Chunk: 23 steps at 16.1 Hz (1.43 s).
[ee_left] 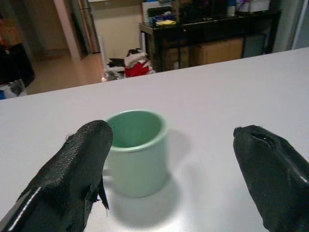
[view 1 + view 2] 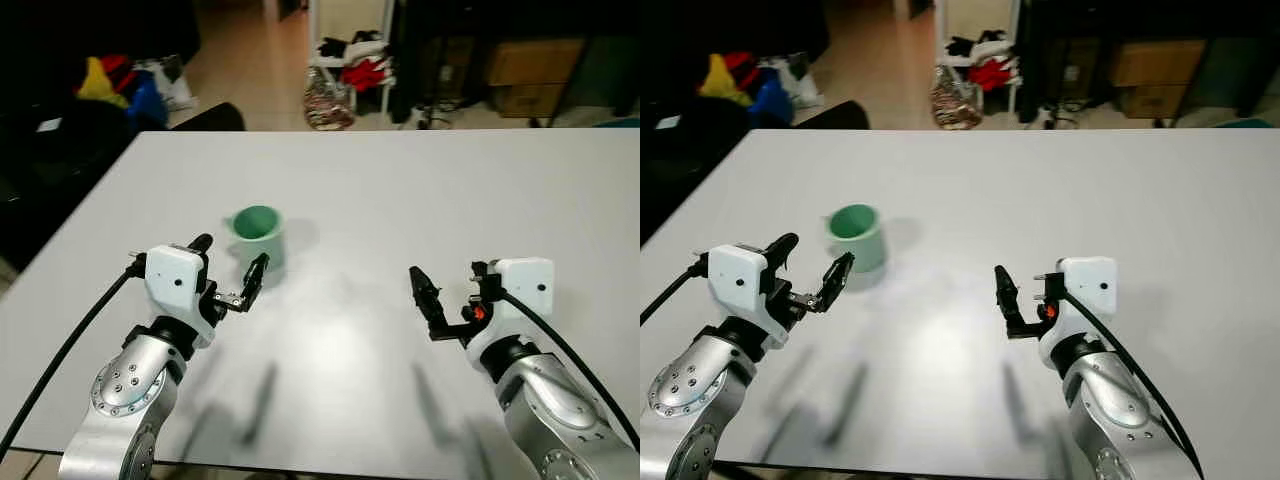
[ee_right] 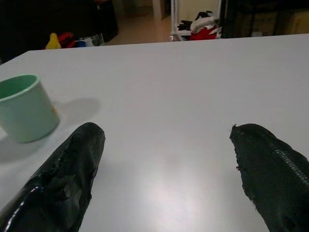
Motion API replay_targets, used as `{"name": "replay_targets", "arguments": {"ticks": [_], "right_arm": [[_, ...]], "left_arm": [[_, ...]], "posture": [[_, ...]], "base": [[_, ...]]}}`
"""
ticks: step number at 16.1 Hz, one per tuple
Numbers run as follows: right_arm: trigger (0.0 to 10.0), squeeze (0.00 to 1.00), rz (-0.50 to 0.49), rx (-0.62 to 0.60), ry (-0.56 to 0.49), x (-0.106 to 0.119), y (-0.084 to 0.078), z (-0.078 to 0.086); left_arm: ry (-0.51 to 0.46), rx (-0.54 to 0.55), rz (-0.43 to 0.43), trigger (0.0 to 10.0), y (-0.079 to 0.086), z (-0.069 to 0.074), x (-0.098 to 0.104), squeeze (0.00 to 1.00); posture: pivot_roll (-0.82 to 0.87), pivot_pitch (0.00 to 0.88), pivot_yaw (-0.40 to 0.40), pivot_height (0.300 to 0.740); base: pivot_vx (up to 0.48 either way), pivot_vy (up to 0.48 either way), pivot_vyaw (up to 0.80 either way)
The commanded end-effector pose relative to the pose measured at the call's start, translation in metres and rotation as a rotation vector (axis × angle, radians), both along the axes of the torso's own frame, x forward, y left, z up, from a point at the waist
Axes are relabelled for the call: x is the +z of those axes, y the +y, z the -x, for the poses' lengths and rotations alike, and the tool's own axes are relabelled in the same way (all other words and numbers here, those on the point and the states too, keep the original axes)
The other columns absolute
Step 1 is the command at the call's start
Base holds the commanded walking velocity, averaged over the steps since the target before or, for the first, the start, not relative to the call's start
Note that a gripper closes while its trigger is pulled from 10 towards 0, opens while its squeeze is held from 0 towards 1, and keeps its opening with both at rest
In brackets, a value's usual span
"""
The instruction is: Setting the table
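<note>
Right now I hold both my arms out over a big white table [image 2: 400,180]. One green cup [image 2: 258,236] stands upright on it, on my left side, with its open top facing up and nothing that I can see inside.

My left gripper [image 2: 228,270] hangs in front of the cup, higher up and still well short of it. Its two black fingers [image 1: 72,179] are spread wide apart and hold nothing. Looking along them from my left wrist, the cup sits between the two fingers, closer to one of them, and farther out on the table.

My right gripper [image 2: 1003,300] floats above the bare middle of the table, well apart from the cup. Its black fingers [image 3: 67,179] are spread wide too, with nothing in between but white table. From my right wrist I see the cup [image 3: 25,107] off to the side.

Both grippers throw soft grey shadows on the table near its front edge.

Past the far edge of the table there is a tan floor [image 2: 250,70], a heap of red, white and black clothes [image 2: 360,60], some bright yellow, red and blue things [image 2: 115,85], and brown boxes [image 2: 530,70] in a dark shelf
</note>
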State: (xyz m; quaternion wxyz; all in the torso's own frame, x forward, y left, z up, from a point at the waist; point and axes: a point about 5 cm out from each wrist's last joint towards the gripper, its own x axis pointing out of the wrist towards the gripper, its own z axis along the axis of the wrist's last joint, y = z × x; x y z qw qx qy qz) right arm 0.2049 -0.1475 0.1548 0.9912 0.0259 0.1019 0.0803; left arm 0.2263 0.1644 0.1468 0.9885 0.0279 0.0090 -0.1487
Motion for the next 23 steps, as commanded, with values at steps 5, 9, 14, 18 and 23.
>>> {"name": "replay_targets", "arguments": {"ticks": [5,9,14,18,23], "right_arm": [[10.0,0.57,0.034,-0.011,-0.022,0.001,-0.001,-0.002],[10.0,1.00,0.020,0.026,-0.021,0.000,0.005,-0.002],[10.0,1.00,0.028,0.061,-0.044,0.001,0.004,-0.001],[10.0,1.00,0.043,0.051,-0.093,0.007,0.000,-0.006],[10.0,1.00,0.039,0.053,-0.103,0.009,0.001,-0.009]], "left_arm": [[0.005,0.043,0.007,10.0,0.003,-0.004,0.005,0.52],[0.003,0.023,-0.019,10.0,0.001,-0.004,0.004,0.52],[0.007,0.049,0.001,10.0,0.002,-0.005,0.007,0.51],[0.011,0.067,-0.010,10.0,0.003,-0.005,0.006,0.52],[-0.017,0.079,-0.012,10.0,0.002,-0.006,0.013,0.51]], "posture": [[0.05,0.000,0.097,0.740],[0.05,0.000,0.100,0.740],[0.06,0.000,0.091,0.740],[0.07,0.000,0.078,0.740],[0.08,0.000,0.071,0.740]], "base": [[0.000,-0.244,0.16],[0.000,0.000,0.80],[0.000,0.000,0.80],[0.000,0.000,0.80],[0.000,0.000,0.80]]}}
